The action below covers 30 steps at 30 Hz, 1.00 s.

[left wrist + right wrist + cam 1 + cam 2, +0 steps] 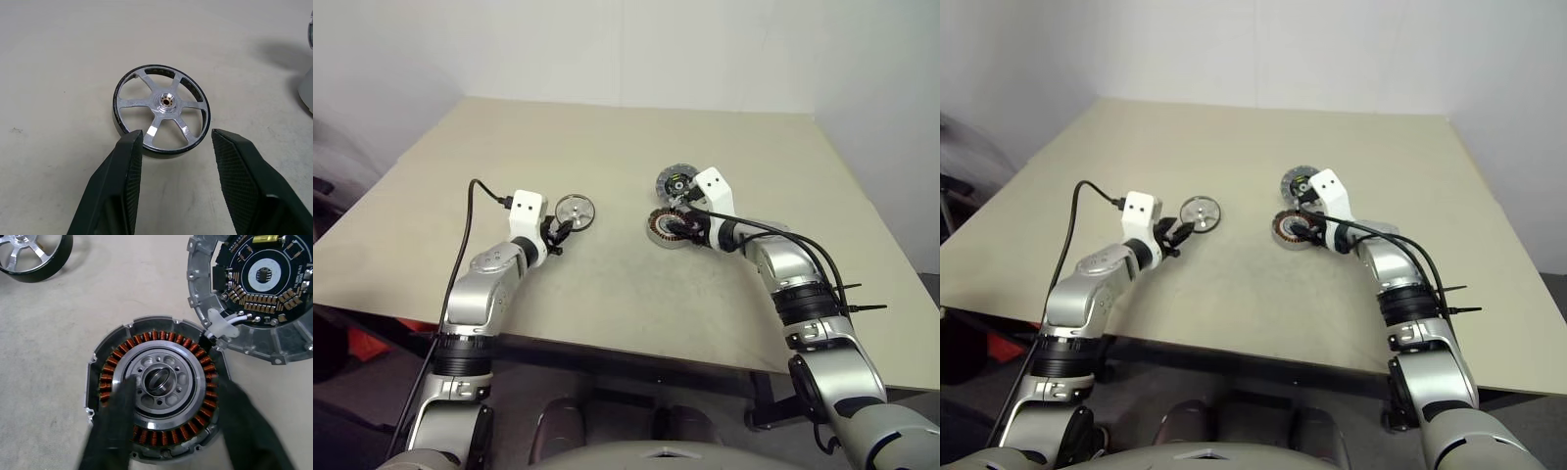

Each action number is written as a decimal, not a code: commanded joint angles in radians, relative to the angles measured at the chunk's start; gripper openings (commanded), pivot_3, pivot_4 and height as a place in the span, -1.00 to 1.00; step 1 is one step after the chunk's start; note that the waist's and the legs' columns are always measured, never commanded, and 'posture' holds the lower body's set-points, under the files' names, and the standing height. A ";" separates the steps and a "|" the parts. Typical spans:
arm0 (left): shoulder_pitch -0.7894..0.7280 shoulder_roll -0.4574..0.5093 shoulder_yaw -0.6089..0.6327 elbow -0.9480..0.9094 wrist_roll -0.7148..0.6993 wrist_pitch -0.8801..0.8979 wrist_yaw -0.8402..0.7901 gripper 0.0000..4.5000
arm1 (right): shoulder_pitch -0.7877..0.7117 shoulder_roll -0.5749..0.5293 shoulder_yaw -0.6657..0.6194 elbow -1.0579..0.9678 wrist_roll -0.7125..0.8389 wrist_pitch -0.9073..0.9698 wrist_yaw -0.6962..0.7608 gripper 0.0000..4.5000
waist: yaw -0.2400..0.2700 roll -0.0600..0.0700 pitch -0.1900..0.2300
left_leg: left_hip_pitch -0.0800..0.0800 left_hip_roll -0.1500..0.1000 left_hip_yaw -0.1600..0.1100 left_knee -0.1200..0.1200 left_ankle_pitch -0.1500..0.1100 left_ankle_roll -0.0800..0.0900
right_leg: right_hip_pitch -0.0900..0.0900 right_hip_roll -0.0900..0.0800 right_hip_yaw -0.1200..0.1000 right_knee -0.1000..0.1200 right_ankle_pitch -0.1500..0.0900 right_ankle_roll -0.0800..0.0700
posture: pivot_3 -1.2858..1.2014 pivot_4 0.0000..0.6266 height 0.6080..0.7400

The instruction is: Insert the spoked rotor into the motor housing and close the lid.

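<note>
A broad beige table (607,147) carries all three parts. The right gripper (171,401) hangs just over the motor housing (156,387), its blurred black fingers spread apart above the copper windings and clasping nothing. The lid (254,293) lies flat, touching the housing's far edge and joined to it by white wires. The left gripper (176,142) points at the spoked rotor (161,108), fingers parted with nothing between them; the rotor lies flat on the table, well apart from the housing.

Even soft light, faint shadows, blurred right gripper (171,431)
</note>
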 commanded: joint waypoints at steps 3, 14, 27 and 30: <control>-0.019 0.003 -0.006 0.001 -0.002 -0.025 -0.004 0.06 | -0.026 0.006 -0.019 -0.023 0.016 -0.018 -0.003 -0.54 | 0.000 0.000 0.000 | 0.000 0.000 0.000 0.000 0.000 0.000 | 0.000 0.000 0.000 0.000 0.000 0.000 | 0.03 -1.00 1.00; -0.021 0.005 -0.009 0.002 -0.001 -0.026 -0.006 0.06 | -0.055 0.039 -0.008 0.028 0.009 -0.033 -0.014 -0.98 | 0.000 0.000 0.000 | 0.000 0.000 0.000 0.000 0.000 0.000 | 0.000 0.000 0.000 0.000 0.000 0.000 | 0.03 -1.00 1.00; -0.009 0.012 -0.002 -0.022 -0.006 -0.018 -0.003 0.06 | -0.013 0.047 0.024 0.036 -0.013 -0.041 -0.024 -0.98 | 0.000 0.000 0.000 | 0.000 0.000 0.000 0.000 0.002 -0.003 | 0.001 0.000 0.000 0.000 0.000 0.000 | 0.03 -1.00 1.00; -0.004 0.012 -0.003 -0.026 -0.006 -0.016 -0.003 0.06 | 0.006 0.035 0.030 -0.019 -0.005 -0.023 -0.004 -0.98 | 0.000 0.000 0.000 | 0.000 0.000 0.000 0.000 0.002 -0.004 | 0.001 0.000 0.000 0.000 0.000 0.000 | 0.03 -1.00 1.00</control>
